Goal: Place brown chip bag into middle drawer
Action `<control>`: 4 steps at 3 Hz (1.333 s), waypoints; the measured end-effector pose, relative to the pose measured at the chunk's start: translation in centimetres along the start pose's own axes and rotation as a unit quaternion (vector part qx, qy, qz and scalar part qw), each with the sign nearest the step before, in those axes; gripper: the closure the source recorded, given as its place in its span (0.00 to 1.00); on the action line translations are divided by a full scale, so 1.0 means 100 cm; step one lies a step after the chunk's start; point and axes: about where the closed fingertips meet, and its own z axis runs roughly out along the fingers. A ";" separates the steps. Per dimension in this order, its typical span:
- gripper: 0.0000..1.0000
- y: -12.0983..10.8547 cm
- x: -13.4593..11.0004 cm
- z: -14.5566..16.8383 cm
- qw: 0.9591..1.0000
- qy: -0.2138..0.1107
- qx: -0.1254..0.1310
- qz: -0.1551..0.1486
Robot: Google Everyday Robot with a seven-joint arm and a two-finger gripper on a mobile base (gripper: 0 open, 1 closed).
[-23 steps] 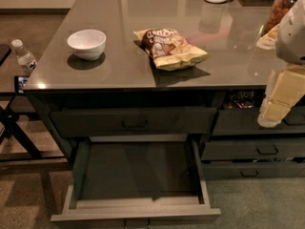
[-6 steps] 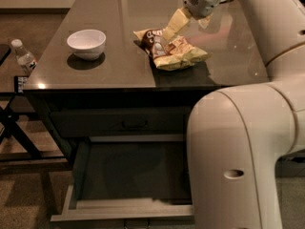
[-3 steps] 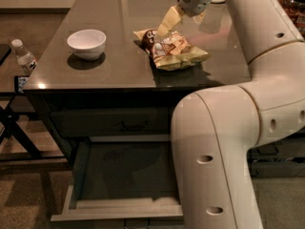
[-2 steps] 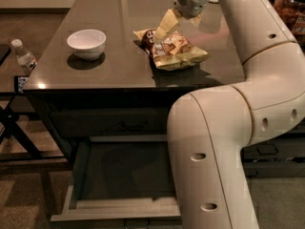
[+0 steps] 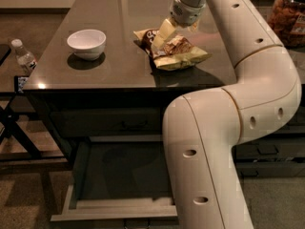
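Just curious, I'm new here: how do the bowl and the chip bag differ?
The bowl is white, smooth and round; the chip bag is crinkly, yellow and brown. The chip bag is larger than the bowl. The gripper is at the chip bag; the bowl sits alone. Both rest on the table.

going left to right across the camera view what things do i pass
water bottle → white bowl → brown chip bag, with the gripper over its left part → snack jar
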 end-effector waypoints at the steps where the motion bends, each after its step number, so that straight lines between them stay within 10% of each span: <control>1: 0.00 -0.003 0.004 0.019 1.000 0.012 -0.006 0.004; 3: 0.00 -0.002 0.007 0.056 0.999 0.026 -0.032 0.000; 4: 0.19 -0.005 -0.001 0.061 1.000 0.013 -0.026 0.001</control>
